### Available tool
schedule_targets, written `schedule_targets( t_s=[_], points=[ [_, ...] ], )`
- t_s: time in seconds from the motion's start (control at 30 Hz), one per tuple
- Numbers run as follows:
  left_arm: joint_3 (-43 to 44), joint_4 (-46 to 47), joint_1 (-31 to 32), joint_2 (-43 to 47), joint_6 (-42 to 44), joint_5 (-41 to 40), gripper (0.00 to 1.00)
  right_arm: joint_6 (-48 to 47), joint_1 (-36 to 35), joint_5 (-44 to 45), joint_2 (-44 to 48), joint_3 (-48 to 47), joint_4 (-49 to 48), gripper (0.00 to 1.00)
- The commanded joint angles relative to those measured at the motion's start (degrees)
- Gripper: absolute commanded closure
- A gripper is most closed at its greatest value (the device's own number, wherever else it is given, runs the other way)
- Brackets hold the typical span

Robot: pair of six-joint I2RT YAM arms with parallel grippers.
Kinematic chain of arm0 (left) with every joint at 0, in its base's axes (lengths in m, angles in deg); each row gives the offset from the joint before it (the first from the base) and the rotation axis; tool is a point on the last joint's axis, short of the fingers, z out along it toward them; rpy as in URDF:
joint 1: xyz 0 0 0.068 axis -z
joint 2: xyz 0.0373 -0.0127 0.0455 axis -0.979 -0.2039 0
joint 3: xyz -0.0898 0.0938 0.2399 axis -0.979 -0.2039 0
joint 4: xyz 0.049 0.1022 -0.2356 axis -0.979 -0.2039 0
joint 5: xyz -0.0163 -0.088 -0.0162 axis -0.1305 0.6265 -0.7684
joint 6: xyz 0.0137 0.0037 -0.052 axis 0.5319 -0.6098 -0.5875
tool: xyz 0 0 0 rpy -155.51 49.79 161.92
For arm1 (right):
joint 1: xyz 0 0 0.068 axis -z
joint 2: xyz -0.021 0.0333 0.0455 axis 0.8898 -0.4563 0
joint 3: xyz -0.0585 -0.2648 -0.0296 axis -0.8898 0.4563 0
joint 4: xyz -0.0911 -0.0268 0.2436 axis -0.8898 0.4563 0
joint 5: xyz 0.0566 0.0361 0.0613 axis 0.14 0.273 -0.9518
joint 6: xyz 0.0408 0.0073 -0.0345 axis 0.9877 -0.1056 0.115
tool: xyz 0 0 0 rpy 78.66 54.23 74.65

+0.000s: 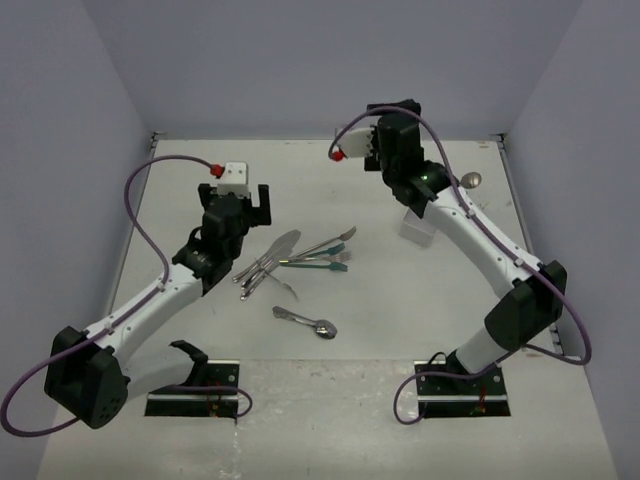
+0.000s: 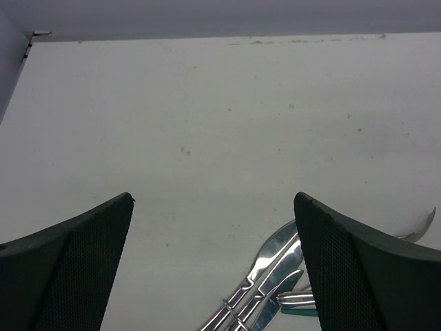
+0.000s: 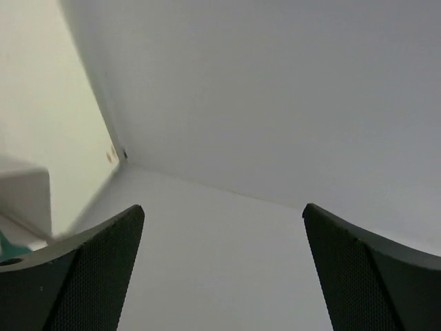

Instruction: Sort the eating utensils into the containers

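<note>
As you look down from the top camera, take the small white translucent rectangular box (image 1: 418,230) as your reference; the right arm crosses over it, and its compartments cannot be made out. On the pale table (image 1: 330,190), left of the box and well apart from it, lies a loose heap of shiny silver metal knives and forks (image 1: 262,268). Two teal-green forks (image 1: 318,262) lie on the side of the heap nearer the box, touching the heap. A lone silver spoon (image 1: 312,324) rests left of the box and nearer the arm bases, apart from the heap. A round silver spoon bowl (image 1: 471,180) shows just right of the box, toward the back wall.

Your left gripper (image 1: 240,200) sits left of the box, beyond the heap. Its wrist view shows the black fingers (image 2: 76,269) spread wide on nothing, with silver blades (image 2: 272,265) at the lower right. Your right gripper (image 1: 385,125) is raised behind the box, facing the back wall. Its wrist view shows the gripper (image 3: 224,210) equally wide and empty, with the box (image 3: 24,196) at the left edge.
</note>
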Motion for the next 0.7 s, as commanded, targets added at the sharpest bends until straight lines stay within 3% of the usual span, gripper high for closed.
schedule_targets(
  t_s=[0.0,0.03,0.1,0.13,0.2,0.23,0.27,0.37,0.43,0.5,0.67],
  points=[
    [-0.63,1.44,-0.41,3.83,-1.47,0.73,0.0,27.67,-0.7,-4.69,3.83,-10.19,-0.31,0.01],
    [-0.55,1.53,-0.41,4.27,-1.73,1.0,0.0,46.81,-0.7,-4.17,3.65,-12.57,-0.41,0.01],
    [-0.37,1.35,-0.41,5.24,-2.26,1.44,0.0,68.86,0.44,-5.11,5.66,-15.23,2.12,0.01],
    [-0.02,1.09,-0.41,5.59,-2.96,1.61,0.0,82.81,1.23,-16.79,7.41,-13.4,3.18,0.01],
    [0.16,-0.13,-0.41,6.82,-3.58,2.4,0.0,88.46,3.43,-34.92,13.65,-2.0,-1.52,0.01],
    [-0.02,-0.4,-0.49,7.35,-3.93,2.75,0.0,93.27,3.61,-46.67,15.33,2.48,-8.77,0.01],
    [-0.19,-0.93,-0.41,8.31,-4.28,3.11,0.0,94.8,3.61,-52.01,17.34,9.4,-11.54,0.01],
    [-1.34,-1.11,-0.41,10.16,-5.77,3.2,0.0,100.26,2.91,-63.63,17.89,15.08,-11.41,0.01],
    [-1.43,-2.07,-0.41,10.69,-6.48,3.2,0.0,98.17,0.55,-61.83,18.76,17.45,-8.68,0.01],
    [-1.25,-3.3,-0.41,11.13,-7.36,2.23,0.0,95.62,-5.34,-53.23,20.78,22.46,-8.84,0.01],
    [0.07,-8.92,-0.32,10.87,-10.78,-0.4,0.0,94.73,-14.9,-52.43,20.62,29.4,-6.22,0.01]
  ],
)
